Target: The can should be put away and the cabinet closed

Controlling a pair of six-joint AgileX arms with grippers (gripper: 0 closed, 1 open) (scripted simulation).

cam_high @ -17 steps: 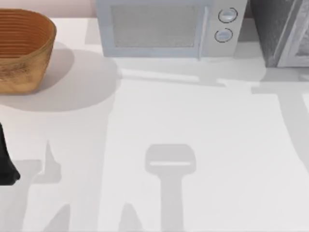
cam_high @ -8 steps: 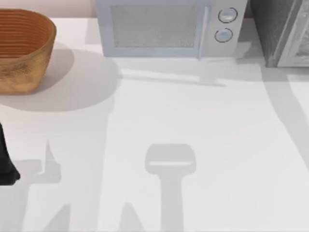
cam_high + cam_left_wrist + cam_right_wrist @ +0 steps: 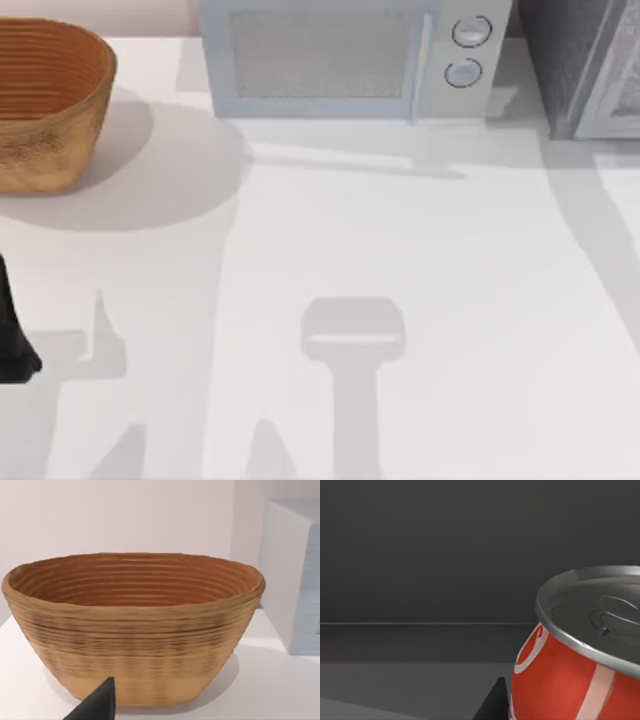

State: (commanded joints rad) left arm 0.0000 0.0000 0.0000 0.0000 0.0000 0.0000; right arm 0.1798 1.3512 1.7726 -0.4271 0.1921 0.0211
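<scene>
Can (image 3: 570,675) upright inside dark cabinet (image 3: 445,555); basket (image 3: 50,100) holds nothing.

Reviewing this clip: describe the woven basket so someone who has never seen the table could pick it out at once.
Start at the white microwave along the table's back edge, then look toward the table's left. The basket stands there in the back-left corner, apart from the microwave. It is the one brown, ribbed, open-topped thing, with nothing showing inside it in the left wrist view.
</scene>
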